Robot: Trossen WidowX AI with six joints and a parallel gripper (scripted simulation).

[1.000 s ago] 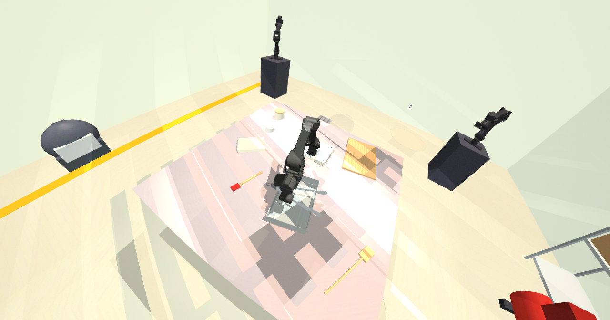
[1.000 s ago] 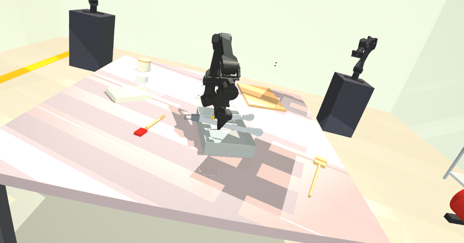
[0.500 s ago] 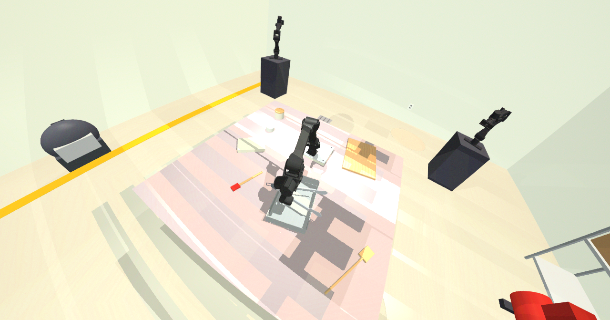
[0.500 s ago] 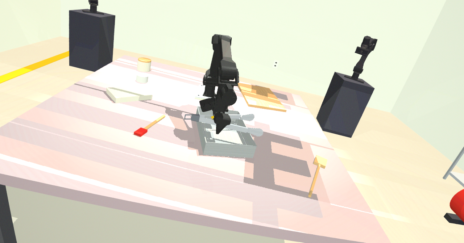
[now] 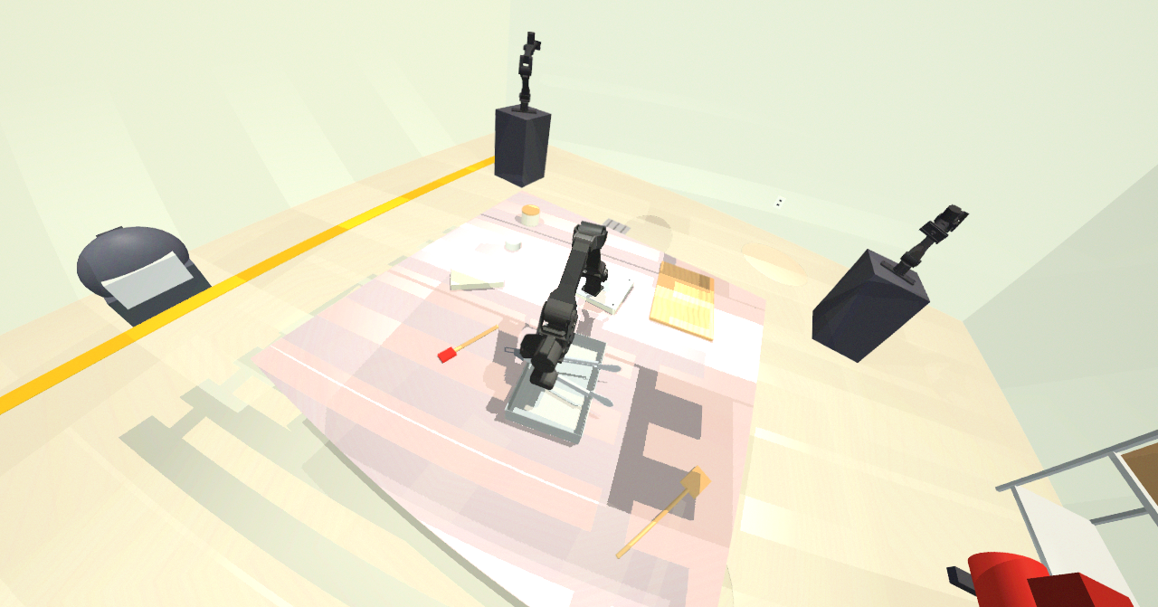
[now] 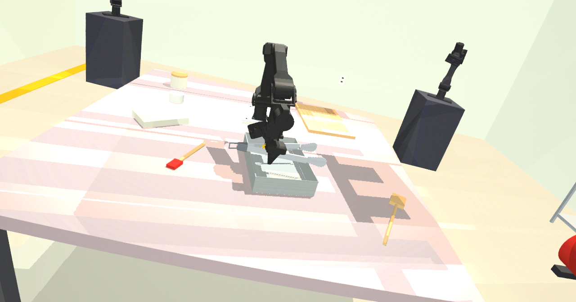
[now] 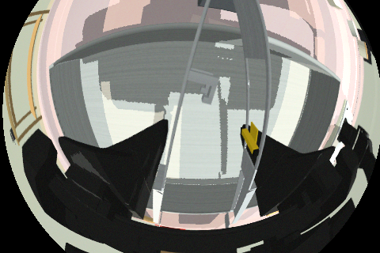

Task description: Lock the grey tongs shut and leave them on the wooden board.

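The grey tongs (image 5: 584,374) lie open across the grey roasting tin (image 5: 554,399), hinge to the left and tips to the right. They also show in the exterior view (image 6: 290,153) over the tin (image 6: 281,172). My gripper (image 6: 272,155) points down over the tin. In the wrist view my gripper (image 7: 206,127) is open, with one finger just outside each arm of the tongs (image 7: 227,74), close against them. The arms still stand apart. A yellow mark sits on the right arm. The wooden board (image 5: 684,300) lies behind and to the right of the tin, as the exterior view (image 6: 324,120) shows.
A red spatula (image 5: 463,343) lies left of the tin. A wooden mallet (image 5: 663,510) lies near the front right. A white slab (image 5: 476,281) and two small jars (image 5: 529,215) are at the back left. Two dark pedestals with small black robot arms stand beside the table.
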